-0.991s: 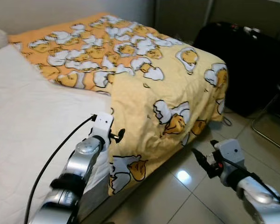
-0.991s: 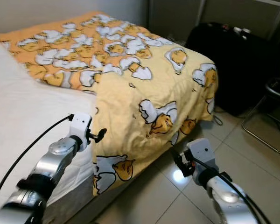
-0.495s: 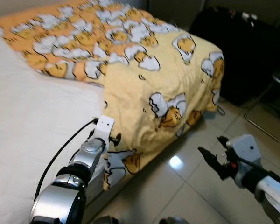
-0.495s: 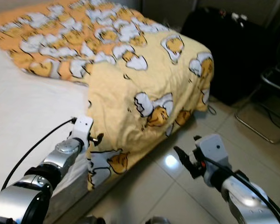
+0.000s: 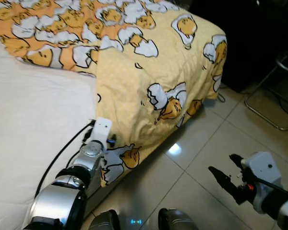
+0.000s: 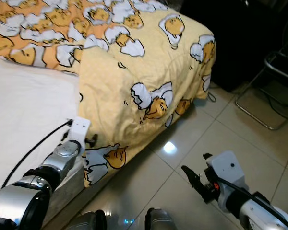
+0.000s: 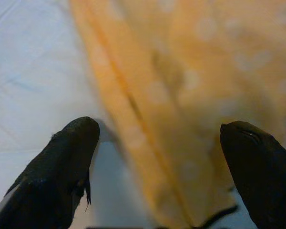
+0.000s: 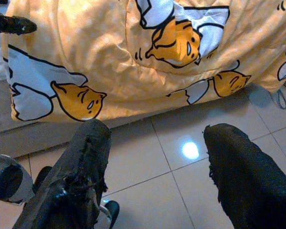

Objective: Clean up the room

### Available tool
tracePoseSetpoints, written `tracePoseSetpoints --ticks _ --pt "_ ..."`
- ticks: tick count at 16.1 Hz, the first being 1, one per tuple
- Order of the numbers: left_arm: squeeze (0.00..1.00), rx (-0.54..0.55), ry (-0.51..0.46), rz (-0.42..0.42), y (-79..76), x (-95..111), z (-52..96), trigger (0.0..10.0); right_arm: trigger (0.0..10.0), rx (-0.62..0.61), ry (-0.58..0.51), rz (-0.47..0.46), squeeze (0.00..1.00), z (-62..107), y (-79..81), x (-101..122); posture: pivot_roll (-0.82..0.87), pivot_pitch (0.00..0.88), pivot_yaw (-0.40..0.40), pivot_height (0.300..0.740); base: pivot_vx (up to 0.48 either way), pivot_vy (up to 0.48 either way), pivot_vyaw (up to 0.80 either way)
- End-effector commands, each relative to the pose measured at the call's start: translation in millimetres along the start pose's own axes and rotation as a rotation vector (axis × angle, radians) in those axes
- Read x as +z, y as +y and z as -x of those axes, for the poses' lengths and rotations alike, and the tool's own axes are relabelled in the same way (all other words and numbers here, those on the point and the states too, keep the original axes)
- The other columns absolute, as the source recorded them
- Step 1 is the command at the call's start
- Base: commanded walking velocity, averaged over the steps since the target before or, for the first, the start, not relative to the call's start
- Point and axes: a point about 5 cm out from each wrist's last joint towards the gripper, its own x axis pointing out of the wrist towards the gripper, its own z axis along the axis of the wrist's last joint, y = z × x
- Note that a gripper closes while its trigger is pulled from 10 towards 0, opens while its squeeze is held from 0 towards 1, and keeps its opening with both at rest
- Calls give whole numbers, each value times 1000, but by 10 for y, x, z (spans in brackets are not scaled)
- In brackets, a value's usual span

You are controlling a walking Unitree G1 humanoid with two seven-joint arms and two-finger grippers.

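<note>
One yellow egg-print blanket [image 5: 149, 72] is spread over the foot of the bed [image 5: 33, 129], its folded edge running up the mattress and its corner drooping towards the tiled floor [image 5: 197, 163]. That edge is met just ahead of the left gripper [image 5: 111, 140], whose jaws are parted and empty. The right gripper [image 5: 225, 181], likewise spread, is held well apart over the tiles. Two grippers are counted.

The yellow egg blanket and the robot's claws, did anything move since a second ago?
Mostly the camera tipped down, so the robot's feet now show. The left claw stays open at the blanket's edge, not gripping it. The right claw stays open over the tiled floor, a little farther from the bed. The blanket and white sheet lie as before.
</note>
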Motion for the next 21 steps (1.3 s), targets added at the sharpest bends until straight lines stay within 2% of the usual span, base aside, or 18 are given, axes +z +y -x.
tracePoseSetpoints --ticks 1,2,3,4,6,7,12,15,16,17,18,19,21 --pt "0 10 32 -12 3 -75 9 9882 10000 -5 1 -3 0 35 3 28 -348 210 -7 740 0 0 0" --pt "0 -1 35 5 -6 -93 13 8627 10000 -4 -2 -5 0 34 18 40 -352 209 -1 740 0 0 0" --pt "0 -19 27 45 -33 -84 13 3922 10000 -7 -10 -16 0 39 42 51 -354 211 4 740 0 0 0" --pt "0 -30 22 61 -52 -72 12 1961 10000 -9 -10 -19 0 48 54 47 -354 211 9 740 0 0 0" --pt "0 -47 11 45 -105 -45 11 1843 10000 -13 -3 -30 0 71 98 17 -351 205 16 740 0 0 0" --pt "0 -51 8 46 -116 -38 10 0 10000 -14 -2 -34 0 70 103 16 -349 202 20 740 0 0 0" --pt "0 -66 -5 55 -149 -3 7 0 10000 -5 -3 -46 0 75 118 12 -339 198 9 740 0 0 0" --pt "0 -60 -1 77 -147 -18 10 0 10000 -12 -49 -50 0 43 89 72 -345 194 5 740 0 0 0" --pt "0 -61 -1 78 -151 -20 10 0 10000 46 -78 -99 0 44 123 112 -340 192 0 740 0 0 0" --pt "0 -61 -1 82 -151 -19 10 0 10000 80 -77 -109 0 47 144 114 -338 192 -2 740 0 0 0" --pt "0 -63 -2 84 -154 -16 10 0 10000 148 -63 -116 0 62 189 106 -334 190 -6 740 0 0 0" --pt "0 -71 -6 87 -158 -13 10 0 10000 266 -41 -131 0 90 253 104 -332 185 -9 740 0 0 0" --pt "0 -75 -5 95 -148 -25 12 0 10000 347 -21 -164 0 92 274 100 -329 181 -10 740 0 0 0"
